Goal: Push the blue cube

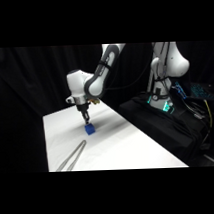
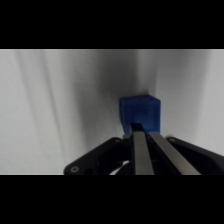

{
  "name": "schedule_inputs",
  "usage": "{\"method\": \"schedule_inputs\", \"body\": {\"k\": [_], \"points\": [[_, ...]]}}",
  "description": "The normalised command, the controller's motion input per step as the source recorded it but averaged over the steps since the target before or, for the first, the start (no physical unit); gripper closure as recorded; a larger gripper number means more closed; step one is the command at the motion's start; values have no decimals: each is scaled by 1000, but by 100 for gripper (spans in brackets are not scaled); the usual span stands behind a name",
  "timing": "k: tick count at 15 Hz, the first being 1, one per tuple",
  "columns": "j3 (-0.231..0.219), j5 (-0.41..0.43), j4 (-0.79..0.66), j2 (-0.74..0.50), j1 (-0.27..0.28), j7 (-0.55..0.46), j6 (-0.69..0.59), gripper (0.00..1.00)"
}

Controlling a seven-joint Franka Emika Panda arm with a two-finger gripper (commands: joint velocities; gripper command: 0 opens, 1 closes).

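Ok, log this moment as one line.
gripper shut | tips at blue cube | cube on white table | tongs untouched nearby

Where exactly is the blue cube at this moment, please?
In the side view the blue cube sits mid-table, directly under the tool, with the metal tongs lying nearer the camera.

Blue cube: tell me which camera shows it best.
The wrist view: the blue cube sits large and close, just beyond the hand. The side view shows it only as a small block on the table.
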Motion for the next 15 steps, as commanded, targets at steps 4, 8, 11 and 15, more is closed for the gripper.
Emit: {"method": "schedule_inputs", "body": {"k": [4,8,11,15], "points": [[-69,-88,110,-344,96,-11,-551,45],[-87,-107,160,-266,115,-10,-535,15],[-79,-63,176,-206,98,-29,-425,0],[-86,-137,106,-215,132,41,-300,0]]}}
